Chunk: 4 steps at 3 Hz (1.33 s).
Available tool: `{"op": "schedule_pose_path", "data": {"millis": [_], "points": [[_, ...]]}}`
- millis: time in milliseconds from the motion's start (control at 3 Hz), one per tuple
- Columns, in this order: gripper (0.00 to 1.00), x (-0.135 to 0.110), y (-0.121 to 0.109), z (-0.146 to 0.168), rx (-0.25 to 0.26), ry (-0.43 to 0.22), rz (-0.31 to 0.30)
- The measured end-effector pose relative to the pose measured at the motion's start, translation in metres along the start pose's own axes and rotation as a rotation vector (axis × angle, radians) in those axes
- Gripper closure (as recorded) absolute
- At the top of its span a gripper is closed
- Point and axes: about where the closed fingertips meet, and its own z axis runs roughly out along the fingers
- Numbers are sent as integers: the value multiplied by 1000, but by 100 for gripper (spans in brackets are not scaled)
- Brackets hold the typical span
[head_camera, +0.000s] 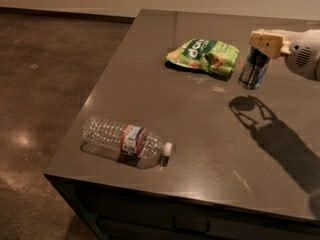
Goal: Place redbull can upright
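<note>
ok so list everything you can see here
table: one, dark grey, fills the right
bottle: one, clear with red-blue label, on its side near the front left corner
bag: one, green, far side, left of the can
can: one, blue and silver, upright, held just above the table, far right
floor: brown, left
pincer: one, tan, shut on the can's top
arm: one, white, from the right edge

Beige gripper [266, 44], upper right, clasps an upright slim blue-and-silver redbull can [253, 70]; crumpled green snack bag [202, 55] just beside; clear plastic bottle [125, 141] lies sideways on the grey table [200, 134].
</note>
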Motion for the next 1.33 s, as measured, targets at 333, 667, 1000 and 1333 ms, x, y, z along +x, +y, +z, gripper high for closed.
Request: {"op": "schedule_pose_path", "data": {"millis": [333,667,1000,1333], "points": [[100,-1,5,-10,12,35,-58],[100,-6,13,-24,-4,48,-94],[100,-14,19,-36,-22,48,-117],[100,-26,19,-43,-23,54,-115]]}}
